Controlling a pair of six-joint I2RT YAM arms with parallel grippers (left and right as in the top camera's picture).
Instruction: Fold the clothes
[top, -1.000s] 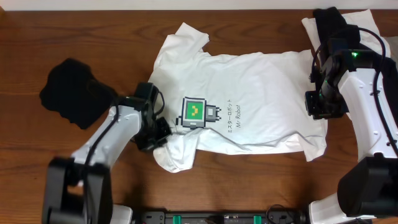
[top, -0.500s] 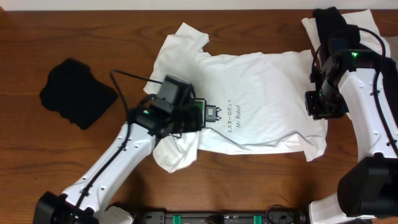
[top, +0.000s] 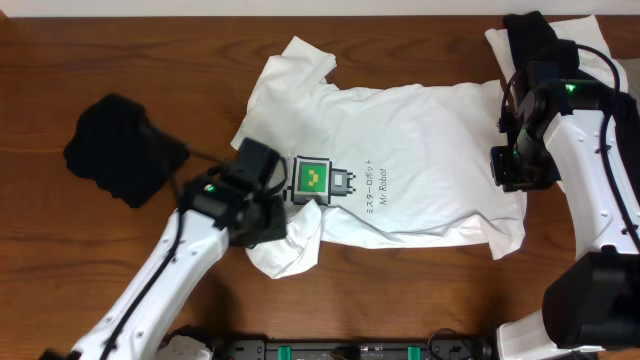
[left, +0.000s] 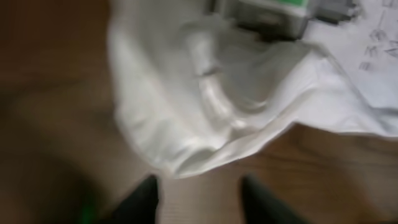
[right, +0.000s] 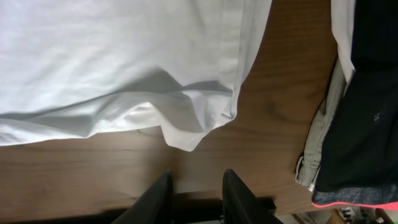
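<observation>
T-shirt (top: 430, 140) is lying spread | left gripper (left: 199, 196) is hovering agape (empty), its crumpled sleeve (left: 205, 124) just ahead | right gripper (right: 196, 193) is gaping at its hem (right: 186, 134)

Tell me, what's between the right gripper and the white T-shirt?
Just bare wooden table. The right wrist view shows it between the right gripper and the white T-shirt hem.

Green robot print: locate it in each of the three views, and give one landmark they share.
Overhead: the green robot print sits left of centre, on the chest of the white T-shirt.
Left wrist: blurred, cut off at the top edge, right of centre.
Right wrist: not in view.
Shared landmark: the white T-shirt, seen in all three.
</observation>
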